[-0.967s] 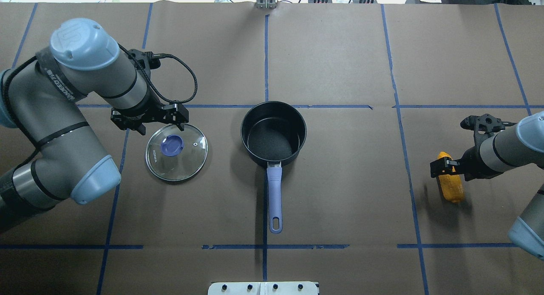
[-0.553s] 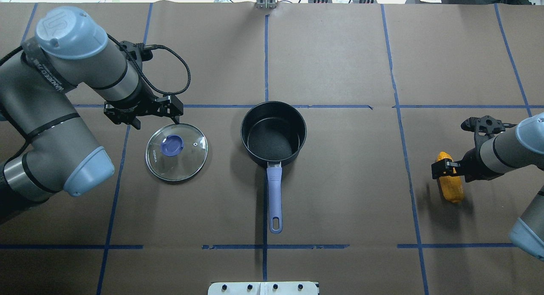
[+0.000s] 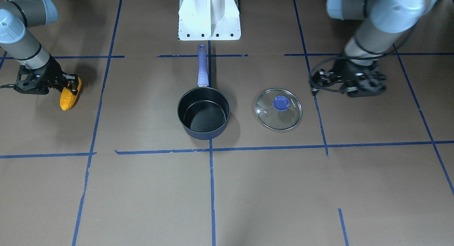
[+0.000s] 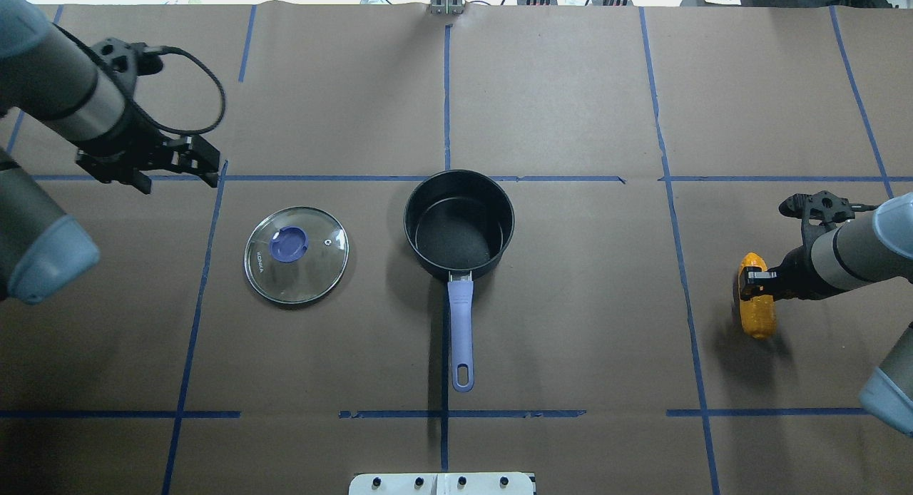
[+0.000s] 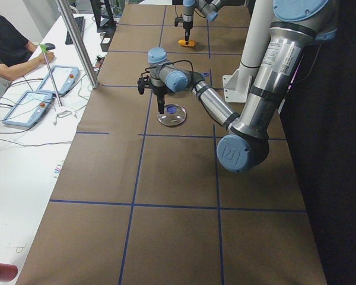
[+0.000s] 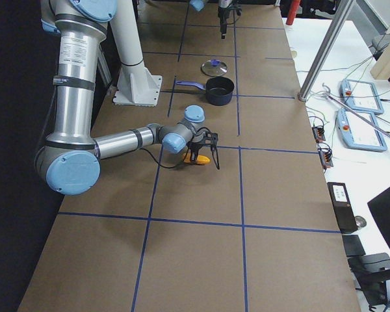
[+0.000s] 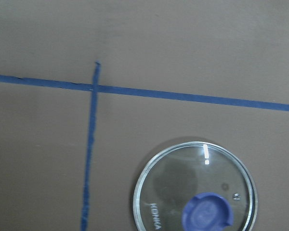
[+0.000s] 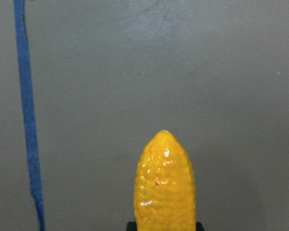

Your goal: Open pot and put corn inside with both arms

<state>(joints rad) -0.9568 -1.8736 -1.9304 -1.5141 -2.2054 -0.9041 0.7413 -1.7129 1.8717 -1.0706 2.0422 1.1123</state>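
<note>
The pot (image 4: 458, 224) stands open in the middle of the table, its purple handle (image 4: 461, 324) pointing at the robot; it also shows in the front view (image 3: 203, 113). The yellow-orange corn (image 4: 757, 311) lies at the right. My right gripper (image 4: 755, 284) is shut on the corn, low over the table. The right wrist view shows the cob (image 8: 164, 183) between the fingertips. My left gripper (image 4: 150, 167) is open and empty, up and left of the glass lid (image 4: 296, 254).
The glass lid with its purple knob lies flat on the table left of the pot, also in the left wrist view (image 7: 195, 187). Blue tape lines (image 4: 446, 103) cross the brown table cover. The white base pedestal (image 3: 209, 15) stands behind the pot handle.
My left gripper has moved away from the lid, up and to the left. My right gripper has closed in on the corn, and the cob has turned straighter.
</note>
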